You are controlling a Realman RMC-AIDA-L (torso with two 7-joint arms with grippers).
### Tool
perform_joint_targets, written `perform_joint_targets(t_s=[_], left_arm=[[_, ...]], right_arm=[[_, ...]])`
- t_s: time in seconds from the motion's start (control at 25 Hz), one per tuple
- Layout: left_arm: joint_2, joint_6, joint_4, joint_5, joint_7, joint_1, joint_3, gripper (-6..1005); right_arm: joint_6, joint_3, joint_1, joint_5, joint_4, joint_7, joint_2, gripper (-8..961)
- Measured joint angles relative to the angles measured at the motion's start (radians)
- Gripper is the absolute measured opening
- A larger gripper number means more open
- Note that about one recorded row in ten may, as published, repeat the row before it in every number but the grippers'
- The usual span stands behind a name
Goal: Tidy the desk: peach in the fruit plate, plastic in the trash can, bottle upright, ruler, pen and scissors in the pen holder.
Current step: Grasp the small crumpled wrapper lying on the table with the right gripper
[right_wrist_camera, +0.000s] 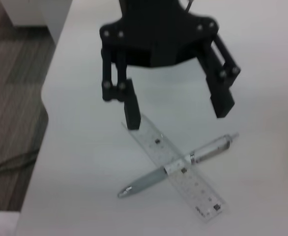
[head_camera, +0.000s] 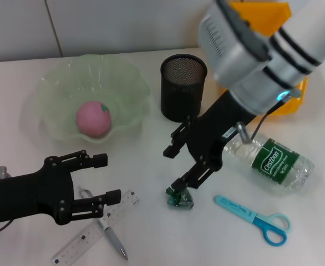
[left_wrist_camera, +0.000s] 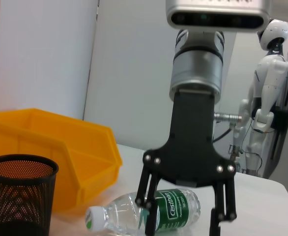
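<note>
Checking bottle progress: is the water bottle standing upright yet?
No, the water bottle lies on its side beside the yellow bin.

A large white humanoid robot stands beyond the plain white worktop [head_camera: 151, 233], near a grey wall [left_wrist_camera: 129, 69].

Both arms end in matte black hardware. The right tool [head_camera: 180, 162] has a flat black palm plate with slim linkage fingers [head_camera: 191, 178] pinned by silver screws. Behind that tool sits a silver-white cylindrical wrist with black bands, a small teal light and a thin dark cable. The left tool [head_camera: 102, 177] is of the same black build, blocky pads [head_camera: 112, 195] at its fingertips.
</note>
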Motion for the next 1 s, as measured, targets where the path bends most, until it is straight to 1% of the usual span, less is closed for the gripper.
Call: perform_joint_targets(t_s=[0.08, 0.12, 0.16, 0.2, 0.28, 0.48, 0.84, 1.0], left_arm=[[0.000, 0.000, 0.000, 0.000, 0.000, 0.000, 0.000, 799], [0.000, 0.000, 0.000, 0.000, 0.000, 0.000, 0.000, 799], [0.000, 0.000, 0.000, -0.001, 0.000, 0.000, -0.003, 799], [0.000, 0.000, 0.000, -0.001, 0.000, 0.000, -0.007, 799], [0.000, 0.001, 0.000, -0.001, 0.000, 0.001, -0.011, 799], [0.000, 0.000, 0.000, -0.001, 0.000, 0.001, -0.013, 798], [0.000, 0.002, 0.000, -0.001, 0.000, 0.001, -0.012, 799], [0.000, 0.006, 0.000, -0.001, 0.000, 0.000, -0.012, 799]], right_arm=[[0.037, -0.052, 0.003, -0.002, 0.010, 0.000, 0.003, 701], [0.037, -0.052, 0.003, -0.002, 0.010, 0.000, 0.003, 700], [0.058, -0.083, 0.004, -0.001, 0.015, 0.002, 0.005, 700], [0.058, -0.083, 0.004, -0.001, 0.015, 0.002, 0.005, 700], [0.086, -0.124, 0.002, 0.001, 0.021, 0.005, 0.008, 701], [0.110, -0.154, 0.002, 0.002, 0.045, 0.009, 0.010, 700], [0.141, -0.160, 0.001, -0.001, 0.078, 0.012, 0.010, 696], [0.160, -0.179, 0.005, -0.002, 0.109, 0.005, 0.010, 695]])
